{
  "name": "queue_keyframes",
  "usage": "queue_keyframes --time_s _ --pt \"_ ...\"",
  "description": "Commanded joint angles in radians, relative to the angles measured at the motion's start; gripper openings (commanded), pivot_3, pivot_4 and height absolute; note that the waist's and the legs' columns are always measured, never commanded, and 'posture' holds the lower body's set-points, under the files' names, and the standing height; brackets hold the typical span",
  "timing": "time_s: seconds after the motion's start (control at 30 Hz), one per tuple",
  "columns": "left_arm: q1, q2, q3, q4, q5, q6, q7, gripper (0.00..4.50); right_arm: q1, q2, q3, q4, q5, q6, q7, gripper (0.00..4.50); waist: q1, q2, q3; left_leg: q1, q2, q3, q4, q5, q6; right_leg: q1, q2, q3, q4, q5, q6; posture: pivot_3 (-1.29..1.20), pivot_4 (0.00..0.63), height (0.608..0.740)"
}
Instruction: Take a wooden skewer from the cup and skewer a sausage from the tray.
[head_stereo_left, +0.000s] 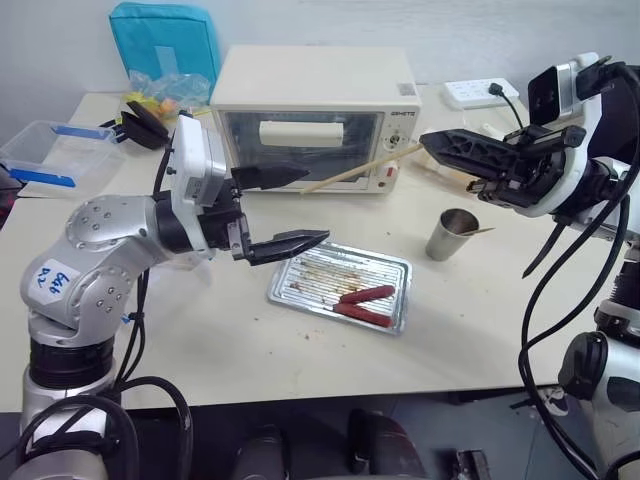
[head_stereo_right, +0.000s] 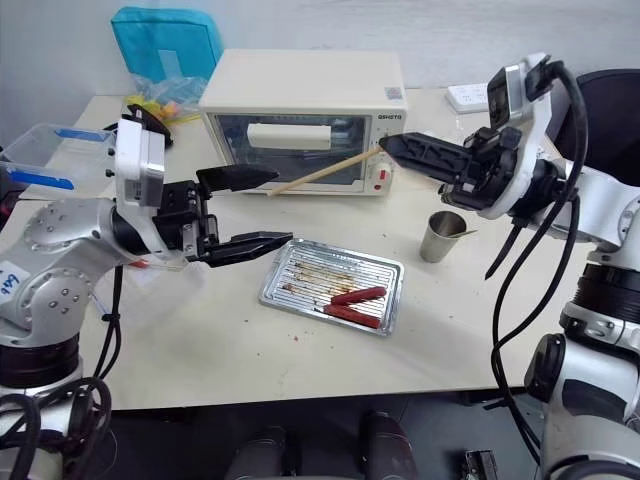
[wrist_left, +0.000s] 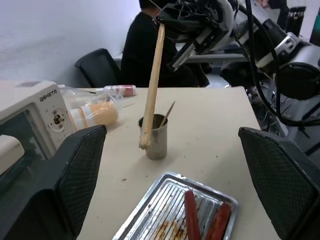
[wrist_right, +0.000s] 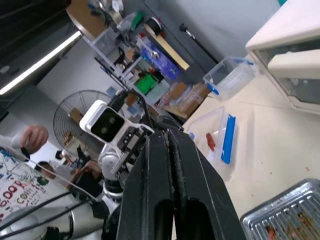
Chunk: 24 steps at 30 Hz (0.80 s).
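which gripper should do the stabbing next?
Left, probably, once it has taken the skewer. The right gripper is shut on the wooden skewer, above the table. The left gripper is open and empty, near the tray and its sausages.

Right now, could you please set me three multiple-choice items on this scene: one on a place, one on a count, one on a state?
1. Where does the cup stand?
A. on the table, right of the tray
B. inside the tray
C. on top of the oven

2. How many sausages lie in the tray?
A. none
B. two
C. four

3. How does the right gripper stand?
A. wide open
B. shut on the skewer
C. shut on a sausage

Answers:
1 A: the cup stands on the bare table beside the tray's right end.
2 B: two reddish sausages lie side by side at the tray's right end.
3 B: its closed fingers hold the skewer up off the table, pointing toward the open left gripper.
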Motion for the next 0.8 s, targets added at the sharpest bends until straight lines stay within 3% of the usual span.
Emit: queue_keyframes --time_s 0.03,0.23,0.7,0.73,0.8 --pt "-0.015 -0.016 0.011 -0.026 -0.001 -0.034 0.019 4.50 0.013 -0.016 0.015 -0.035 0.091 -0.048 -0.040 0.02 -0.001 0.000 0.000 0.000 0.000 0.000 0.000 0.000 0.000 0.000 0.000 0.000 0.000 0.000 0.000 0.00 0.150 0.740" --pt "-0.037 -0.047 0.011 0.002 -0.005 -0.042 0.032 4.50 0.039 -0.035 0.057 -0.056 0.163 -0.096 -0.080 0.02 0.000 0.000 0.000 0.000 0.000 0.000 0.000 0.000 0.000 0.000 0.000 0.000 0.000 0.000 0.000 0.00 0.150 0.740" --pt "-0.044 -0.061 -0.010 0.015 0.005 -0.051 0.018 0.25 0.056 -0.026 0.107 -0.111 0.231 -0.170 -0.112 0.00 0.000 0.000 0.000 -0.001 0.000 0.000 0.000 0.000 0.000 0.000 0.000 0.000 -0.001 0.000 0.000 0.00 0.150 0.740" --pt "-0.044 -0.060 -0.011 0.015 0.007 -0.052 0.018 0.02 0.056 -0.025 0.109 -0.113 0.231 -0.171 -0.112 0.00 0.000 0.000 0.000 -0.001 0.000 0.000 0.000 0.000 0.000 0.000 0.000 0.000 -0.002 0.000 0.000 0.00 0.150 0.740" --pt "-0.046 -0.059 -0.014 0.016 0.016 -0.052 0.025 0.02 0.058 -0.024 0.112 -0.116 0.231 -0.172 -0.111 0.00 0.000 0.000 0.000 -0.001 0.001 0.000 0.000 0.000 0.000 0.000 0.000 -0.001 -0.002 0.000 0.000 0.00 0.150 0.740"
